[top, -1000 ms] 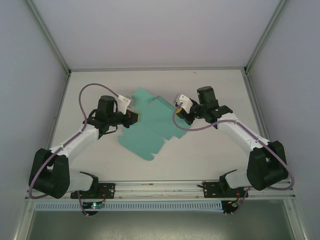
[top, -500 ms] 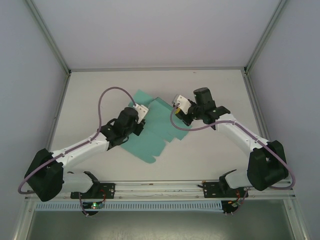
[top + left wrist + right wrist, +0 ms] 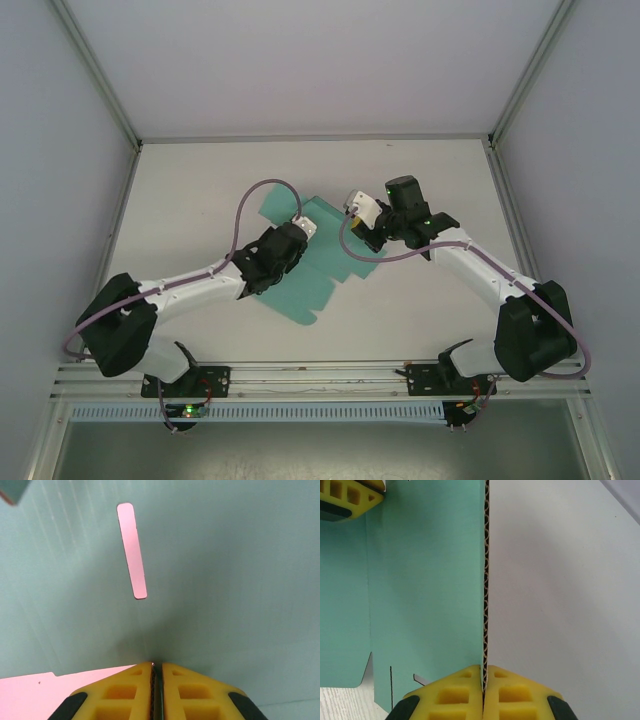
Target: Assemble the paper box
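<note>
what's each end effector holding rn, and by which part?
Right end effector pinches the paper box by the edge of a lifted panel. Left end effector is slightly open at the sheet; whether it grips cannot be told.

The left hand point(image 3: 292, 243) has turned above the paper box point(image 3: 325, 275) (mid-sheet).

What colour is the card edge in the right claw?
Brownish corrugated fluting along the cut edge of the teal-green paper box. Right wrist view shows it best.

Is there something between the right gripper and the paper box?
Nothing visible stands between them. The right gripper is shut directly on an edge of the paper box, with bare table beside it.
</note>
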Robot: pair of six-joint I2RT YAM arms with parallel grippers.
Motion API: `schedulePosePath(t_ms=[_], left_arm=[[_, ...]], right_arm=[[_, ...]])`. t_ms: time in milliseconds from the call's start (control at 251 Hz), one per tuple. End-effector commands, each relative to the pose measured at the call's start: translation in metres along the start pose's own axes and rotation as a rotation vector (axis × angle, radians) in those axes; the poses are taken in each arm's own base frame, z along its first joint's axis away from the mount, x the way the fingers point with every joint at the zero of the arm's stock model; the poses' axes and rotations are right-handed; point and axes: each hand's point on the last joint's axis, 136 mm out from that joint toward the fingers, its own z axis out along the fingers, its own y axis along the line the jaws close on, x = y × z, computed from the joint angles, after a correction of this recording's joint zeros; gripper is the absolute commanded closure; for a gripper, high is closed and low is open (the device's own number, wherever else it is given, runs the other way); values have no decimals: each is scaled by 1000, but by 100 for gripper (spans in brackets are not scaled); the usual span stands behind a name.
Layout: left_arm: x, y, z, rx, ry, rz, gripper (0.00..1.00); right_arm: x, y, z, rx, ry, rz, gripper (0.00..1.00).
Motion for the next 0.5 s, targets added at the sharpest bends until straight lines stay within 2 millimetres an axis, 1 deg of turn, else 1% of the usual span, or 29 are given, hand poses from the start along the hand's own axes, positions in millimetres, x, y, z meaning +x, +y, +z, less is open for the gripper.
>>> schedulePosePath(t_ms=[0,40,76,132,164,211,239,307,339,387,427,499], left_arm=[[-5,5,-9,-6,-59,-35,81],[-2,7,-11,20,-62,-78,80],[1,9,-13,61,-67,-131,73],[5,10,-16,139,-79,-204,69],[5,13,-19,168,-98,-247,63],[7,17,-23,206,-123,-299,58],[7,21,-26,228,-141,-331,53],[5,25,-33,282,-179,-370,52],[5,24,-37,309,-193,-374,49],[4,23,-41,344,-207,-372,47],[6,24,-42,363,-210,-384,44],[10,25,-40,390,-191,-408,43]], right_arm=[[-17,1,-4,-7,-66,-1,100],[-17,2,-4,-14,-70,0,100],[-17,2,-5,-20,-74,2,100],[-18,4,-5,-33,-79,-5,100],[-19,6,-6,-45,-82,-7,100],[-18,10,-6,-65,-83,-13,100],[-19,12,-7,-76,-86,-15,100],[-20,16,-7,-98,-91,-21,100],[-20,17,-8,-109,-94,-23,100],[-21,21,-8,-130,-97,-25,100],[-23,23,-9,-144,-102,-28,100],[-24,25,-8,-159,-104,-27,100]])
